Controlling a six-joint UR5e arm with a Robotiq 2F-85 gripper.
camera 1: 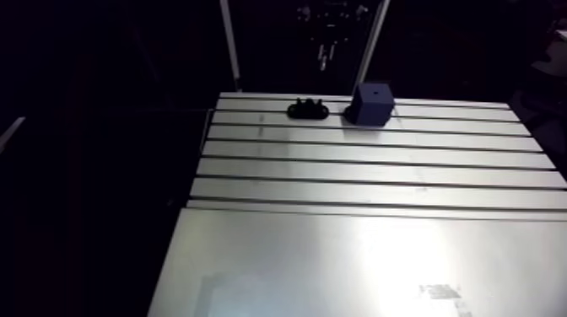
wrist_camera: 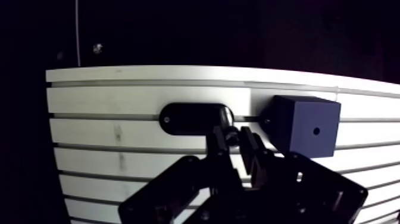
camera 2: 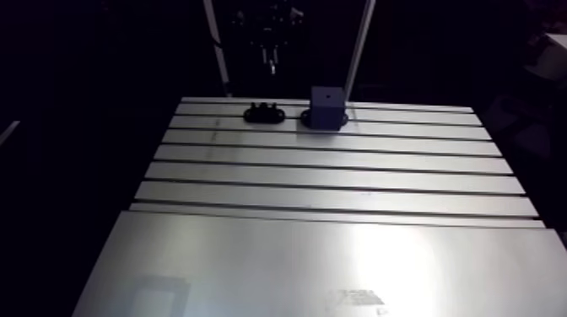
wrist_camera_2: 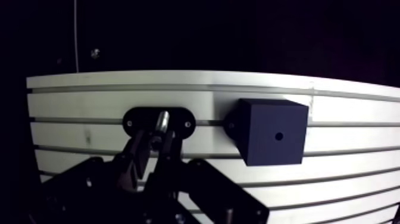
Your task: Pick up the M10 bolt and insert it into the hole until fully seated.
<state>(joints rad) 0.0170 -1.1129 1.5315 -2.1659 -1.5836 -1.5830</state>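
My gripper [wrist_camera_2: 153,140] is shut on a shiny metal bolt [wrist_camera_2: 161,121], which sticks out from between the narrow fingertips. In the wrist view the bolt hangs in front of a black oval holder plate [wrist_camera: 184,118] fixed to the slotted table. Beside the holder stands a dark blue cube [wrist_camera_2: 271,138] with a small round hole [wrist_camera_2: 278,136] in the face turned toward me. In the arm view the gripper [camera 1: 323,51] hangs above the table's far edge, slightly behind the holder [camera 1: 308,110] and left of the cube [camera 1: 371,103].
The slotted aluminium table [camera 1: 371,169] stretches toward the camera, with a smooth plate [camera 1: 337,261] at its near end. A thin upright post [camera 1: 229,46] rises behind the far edge, left of the holder, and another post [camera 1: 371,42] stands behind the cube.
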